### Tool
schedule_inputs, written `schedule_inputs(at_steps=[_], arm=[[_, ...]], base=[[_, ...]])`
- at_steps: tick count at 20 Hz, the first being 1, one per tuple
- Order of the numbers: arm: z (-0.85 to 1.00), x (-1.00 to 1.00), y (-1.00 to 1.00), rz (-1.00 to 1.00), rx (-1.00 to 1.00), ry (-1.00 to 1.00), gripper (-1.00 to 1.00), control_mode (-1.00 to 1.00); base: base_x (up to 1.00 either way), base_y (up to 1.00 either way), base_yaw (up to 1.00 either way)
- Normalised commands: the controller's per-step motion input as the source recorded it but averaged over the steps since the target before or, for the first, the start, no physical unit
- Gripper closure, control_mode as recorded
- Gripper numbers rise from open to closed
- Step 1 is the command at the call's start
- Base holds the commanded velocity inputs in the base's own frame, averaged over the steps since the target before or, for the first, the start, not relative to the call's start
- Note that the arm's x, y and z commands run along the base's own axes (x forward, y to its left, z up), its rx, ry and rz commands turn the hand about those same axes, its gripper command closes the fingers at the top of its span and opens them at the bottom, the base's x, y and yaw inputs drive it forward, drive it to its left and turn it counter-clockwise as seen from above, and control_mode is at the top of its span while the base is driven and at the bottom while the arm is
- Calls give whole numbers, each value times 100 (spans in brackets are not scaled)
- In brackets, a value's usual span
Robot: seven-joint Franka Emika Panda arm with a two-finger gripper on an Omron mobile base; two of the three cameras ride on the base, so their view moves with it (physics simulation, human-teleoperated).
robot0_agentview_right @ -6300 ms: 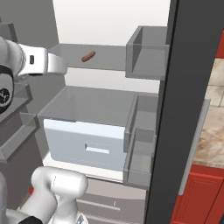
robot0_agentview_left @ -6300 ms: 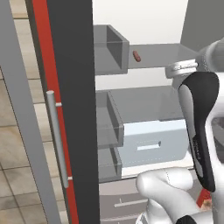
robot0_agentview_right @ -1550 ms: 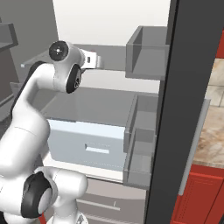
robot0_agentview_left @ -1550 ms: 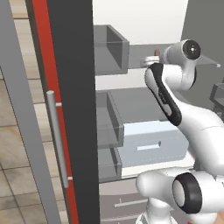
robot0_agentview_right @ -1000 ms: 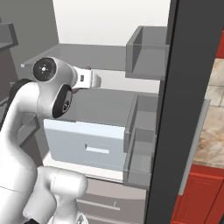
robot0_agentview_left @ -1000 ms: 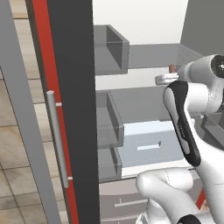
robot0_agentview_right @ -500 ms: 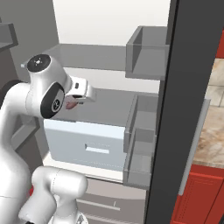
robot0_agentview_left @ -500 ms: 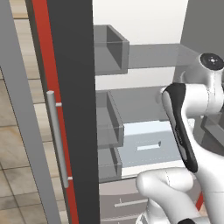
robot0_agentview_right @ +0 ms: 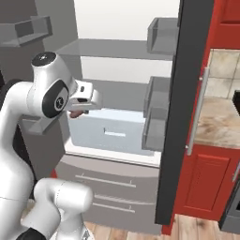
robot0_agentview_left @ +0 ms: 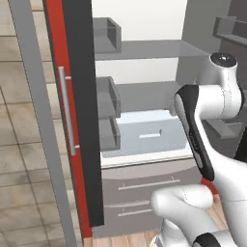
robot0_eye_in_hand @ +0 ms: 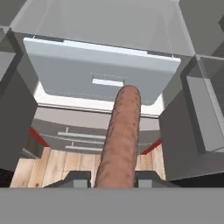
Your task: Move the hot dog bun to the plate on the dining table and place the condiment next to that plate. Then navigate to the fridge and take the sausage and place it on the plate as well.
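Observation:
My gripper is shut on the sausage, a slim pinkish-brown cylinder that sticks out forward between the dark fingertips. In the right base view the gripper hangs in front of the open fridge, level with the pale drawer, and the sausage shows as a brown tip under the white hand. The fridge's glass shelves are bare. The hot dog bun, the plate, the dining table and the condiment are out of view.
The fridge door stands open on the left, with grey door shelves and a long metal handle. Below the fridge interior are grey freezer drawers. A red cabinet with a marble top stands to the right. Wood floor lies below.
The arm has drawn back from the upper fridge shelf and come down to drawer height with the sausage in the gripper. Both base views have shifted slightly.

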Motion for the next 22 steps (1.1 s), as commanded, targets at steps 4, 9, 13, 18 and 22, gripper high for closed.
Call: schedule_inputs(at_steps=[4, 9, 13, 18, 22], arm=[[0, 0, 0, 0, 0, 0, 100, 100], [0, 0, 0, 0, 0, 0, 100, 100], [0, 0, 0, 0, 0, 0, 100, 100], [0, 0, 0, 0, 0, 0, 100, 100], [0, 0, 0, 0, 0, 0, 100, 100]], base=[[-100, 3, 24], [-57, 4, 81], [-36, 3, 89], [-30, 7, 90], [-17, 25, 89]])
